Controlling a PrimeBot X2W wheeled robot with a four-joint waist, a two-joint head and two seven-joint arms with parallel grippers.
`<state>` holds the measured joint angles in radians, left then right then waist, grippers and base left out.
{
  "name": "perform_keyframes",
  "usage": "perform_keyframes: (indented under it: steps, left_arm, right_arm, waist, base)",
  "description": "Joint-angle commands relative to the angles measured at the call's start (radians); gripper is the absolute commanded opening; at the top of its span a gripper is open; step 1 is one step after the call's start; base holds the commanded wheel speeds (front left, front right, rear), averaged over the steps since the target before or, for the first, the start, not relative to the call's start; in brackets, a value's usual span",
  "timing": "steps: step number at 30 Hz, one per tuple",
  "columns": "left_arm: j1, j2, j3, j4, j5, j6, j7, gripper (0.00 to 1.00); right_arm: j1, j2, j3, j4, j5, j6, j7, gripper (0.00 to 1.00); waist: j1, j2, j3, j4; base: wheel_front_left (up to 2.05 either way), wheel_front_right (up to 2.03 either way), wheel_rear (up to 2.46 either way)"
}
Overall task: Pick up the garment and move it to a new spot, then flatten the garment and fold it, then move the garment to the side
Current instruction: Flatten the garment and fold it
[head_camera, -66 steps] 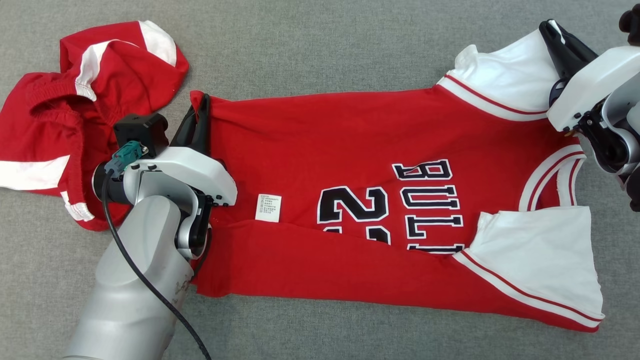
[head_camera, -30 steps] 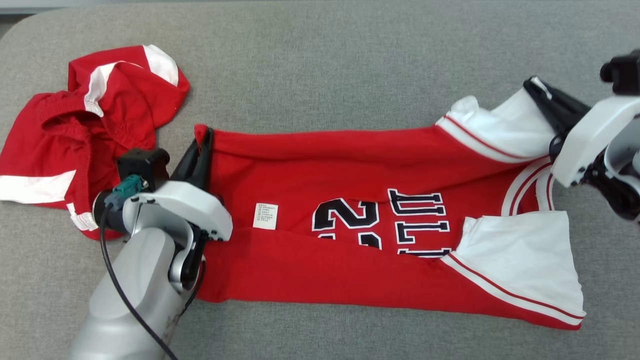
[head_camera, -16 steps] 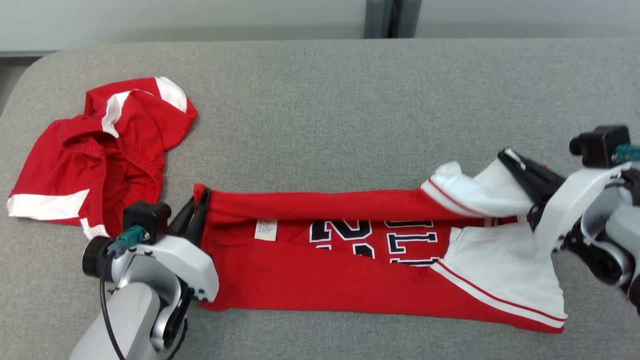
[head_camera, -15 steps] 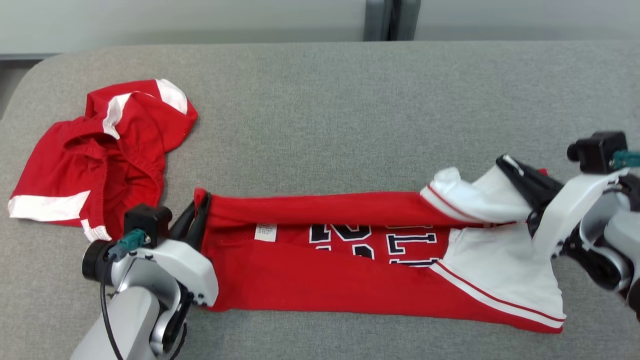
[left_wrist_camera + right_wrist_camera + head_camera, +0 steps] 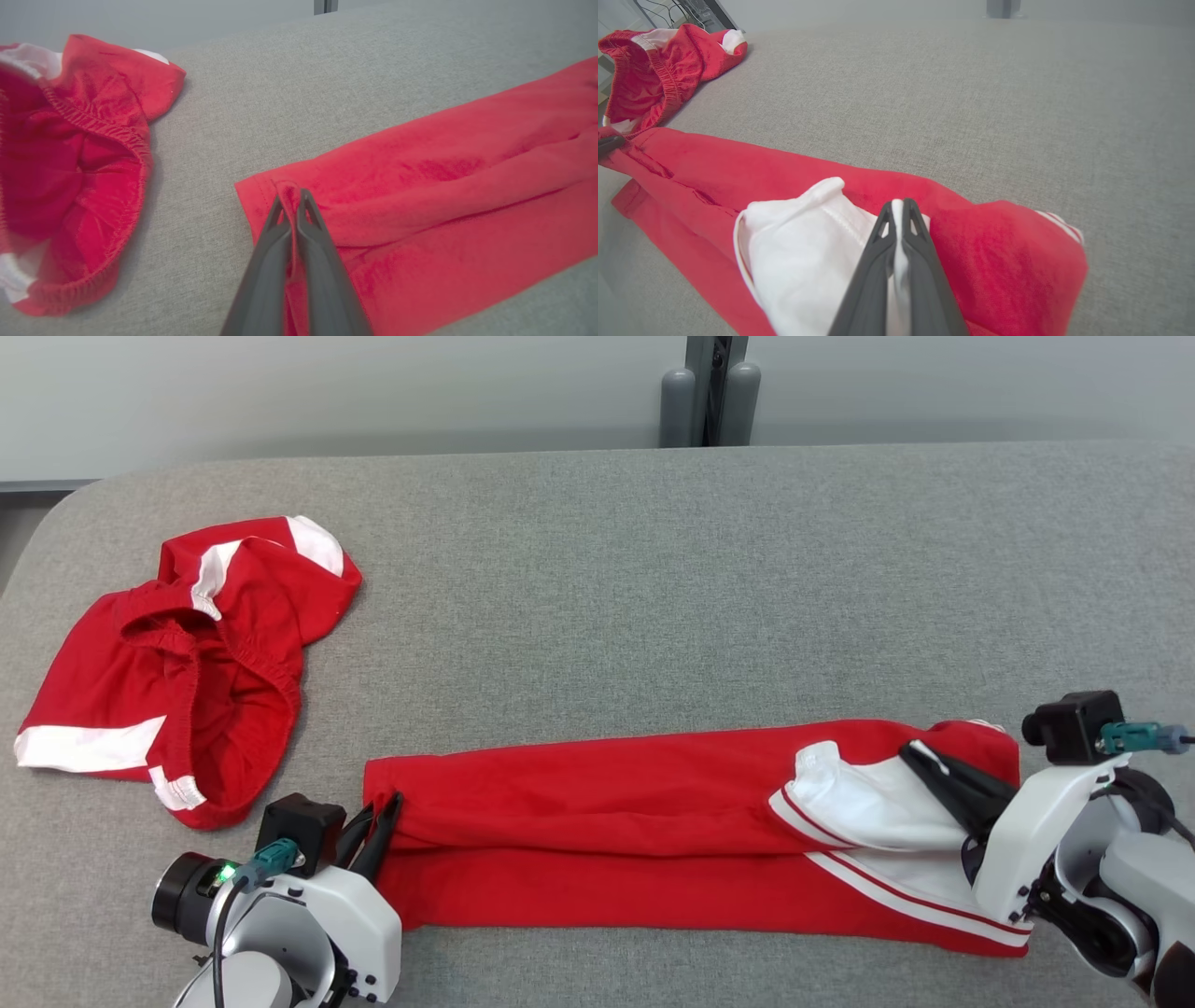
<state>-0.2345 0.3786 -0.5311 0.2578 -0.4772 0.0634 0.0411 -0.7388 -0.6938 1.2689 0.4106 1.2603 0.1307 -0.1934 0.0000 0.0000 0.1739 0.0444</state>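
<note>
Red garment, folded into a long strip, lies at six o'clock on the grey worktop. The left end effector pinches its hem and the right end effector its white sleeve. The folding step seems underway; the next move probably calls for letting go, then folding crosswise.

A grey woven-fabric bench with a rounded far-left corner stands before a pale grey wall; a dark upright post rises far centre.

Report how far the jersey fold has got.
Done: jersey lies flat, folded lengthwise into a long band. In hand: left gripper pinches the hem corner, right gripper the white sleeve. Left: release, fold crosswise, move it aside.
</note>
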Motion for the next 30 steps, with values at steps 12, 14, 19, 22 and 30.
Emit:
perform_keyframes:
  steps: [12,14,19,22,30]
  left_arm:
    - [0.026,0.033,-0.012,0.003,0.016,0.028,0.022,0.00]
    - [0.035,0.036,-0.016,0.006,0.012,0.030,0.030,0.00]
    - [0.037,0.038,-0.018,0.013,0.012,0.045,0.041,1.00]
    - [0.032,0.044,-0.016,0.013,0.018,0.056,0.046,1.00]
    - [0.039,0.034,0.011,-0.009,0.003,0.093,0.006,1.00]
  right_arm:
    - [0.083,-0.024,-0.016,-0.030,0.011,0.001,0.073,0.13]
    - [0.096,-0.028,-0.027,-0.017,0.017,0.001,0.086,1.00]
    - [0.114,-0.013,-0.060,0.036,-0.009,0.001,0.101,1.00]
    - [0.122,-0.009,-0.082,0.051,-0.019,0.001,0.105,1.00]
    - [0.150,-0.005,-0.188,0.084,-0.023,0.001,0.042,1.00]
  waist:
    - [0.0000,0.0000,-0.006,-0.005]
    - [0.0000,0.0000,-0.009,-0.008]
    - [0.0000,0.0000,-0.010,-0.012]
    - [0.0000,0.0000,-0.011,-0.013]
    - [0.0000,0.0000,-0.046,-0.017]
  base:
    - [0.00,0.00,0.00]
    - [0.00,0.00,0.00]
    - [0.00,0.00,0.00]
    - [0.00,0.00,0.00]
    - [0.00,0.00,0.00]
